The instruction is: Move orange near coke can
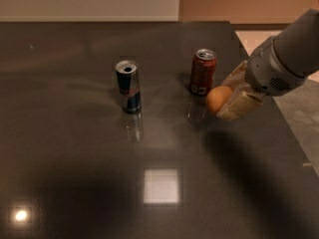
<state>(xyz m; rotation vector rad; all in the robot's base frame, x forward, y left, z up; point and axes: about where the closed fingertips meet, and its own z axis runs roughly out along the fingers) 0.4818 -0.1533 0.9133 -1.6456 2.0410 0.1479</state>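
Note:
The orange [218, 99] is round and sits between the pale fingers of my gripper [229, 96], which is shut on it at the right side of the dark table. It is held just right of the coke can [203, 72], a short red can with a silver top that stands upright. The orange is close to the can's lower right side, with a small gap between them. The orange hangs above the table. My grey arm [286, 54] reaches in from the right edge.
A taller blue-and-silver can [128, 86] stands upright left of the coke can. The dark glossy table [75, 173] shows a bright square light reflection at the front centre. The table's right edge [279, 113] runs just behind my gripper, with floor beyond.

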